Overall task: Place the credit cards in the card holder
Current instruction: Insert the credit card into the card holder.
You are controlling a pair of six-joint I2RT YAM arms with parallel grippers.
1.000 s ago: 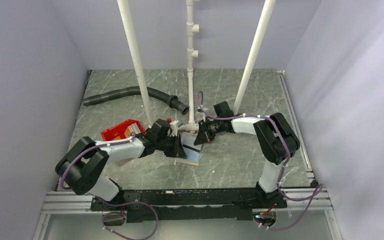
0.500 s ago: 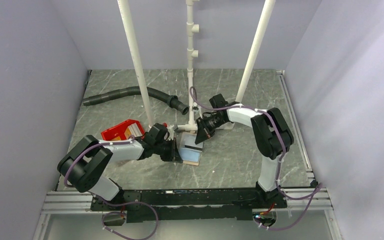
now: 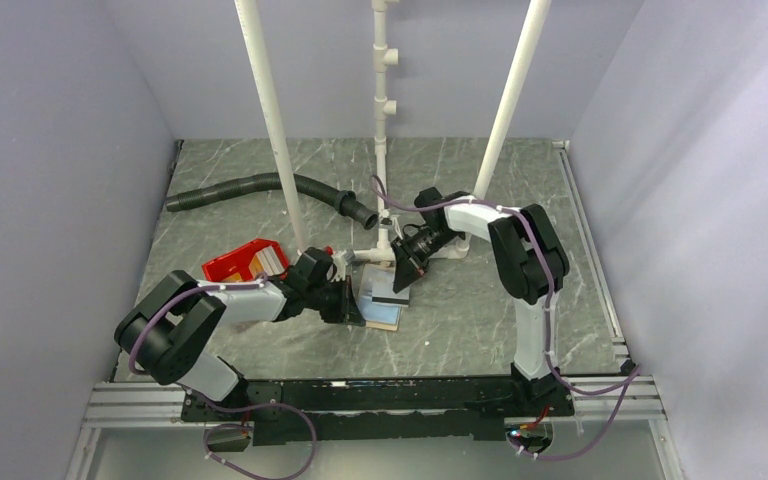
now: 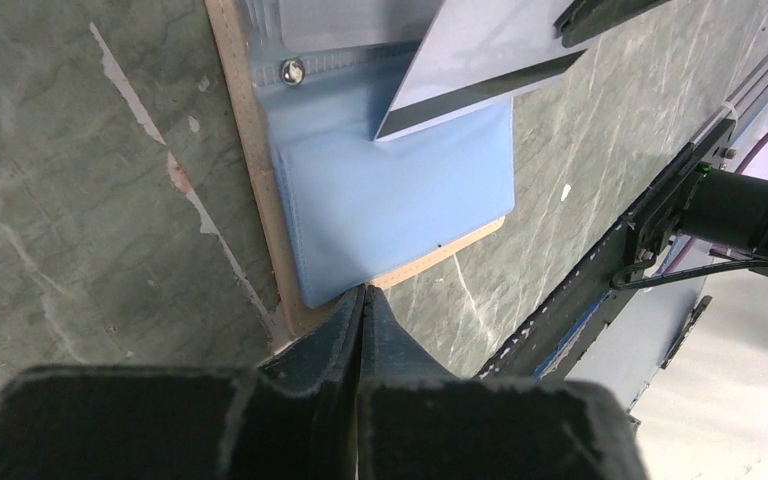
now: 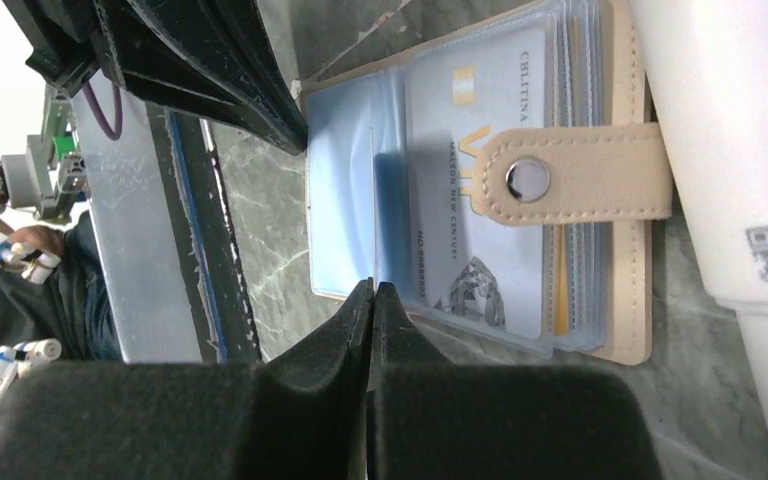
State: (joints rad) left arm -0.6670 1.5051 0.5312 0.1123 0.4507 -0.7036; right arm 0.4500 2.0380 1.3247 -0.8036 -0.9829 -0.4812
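Note:
The card holder lies open on the table, tan border and pale blue pockets up. In the right wrist view one clear sleeve holds a printed card, and the snap tab lies across it. My left gripper is shut, its tips on the holder's near tan edge. My right gripper is shut on a grey credit card, held tilted with its lower edge over the blue pocket. That card shows edge-on in the right wrist view, above the gripper.
A red bin sits left of the holder. A black hose lies at the back left. Three white pipe posts rise from the table, and a white pipe base stands against the holder's far side. A metal rail runs along the near edge.
My right gripper has stayed with the card over the holder's open pocket. My left gripper shifted slightly left and stays on the holder's edge.

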